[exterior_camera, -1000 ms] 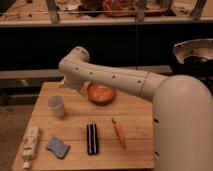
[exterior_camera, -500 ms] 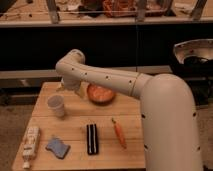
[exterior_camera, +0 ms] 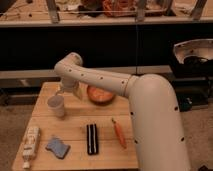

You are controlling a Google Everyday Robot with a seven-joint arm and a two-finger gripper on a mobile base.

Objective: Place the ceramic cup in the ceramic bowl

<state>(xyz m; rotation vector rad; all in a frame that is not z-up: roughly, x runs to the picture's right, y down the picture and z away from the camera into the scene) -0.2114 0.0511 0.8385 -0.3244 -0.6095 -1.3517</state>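
Wooden table (exterior_camera: 75, 122) fills lower left of frame. The white arm (exterior_camera: 150, 115) enters from lower right, runs up-left over the table's right side and bends at an elbow in the upper-left centre. The gripper (exterior_camera: 67, 92) hangs down from that elbow, just above and right of the ceramic cup (exterior_camera: 56, 106), over the table's back-left part. Its fingers stand apart, nothing clamped between them. Cannot tell if a finger touches the cup rim.

The cup stands upright on the table, left of centre, mouth up. The ceramic bowl (exterior_camera: 101, 95) sits on the table's back edge, right of the gripper, orange inside, partly covered by the forearm crossing above it. Cup and bowl are apart, with the gripper between them.

Other stuff:
- Carrot (exterior_camera: 119, 133) lies right of centre, close under the arm.
- Black rectangular object (exterior_camera: 91, 138) lies at front centre, left of the carrot.
- Blue sponge (exterior_camera: 57, 147) lies at front left.
- White bottle (exterior_camera: 31, 144) lies along the left edge, just beside the sponge.

The table between cup and bowl holds only the gripper. Dark shelving (exterior_camera: 125, 45) runs behind the table.
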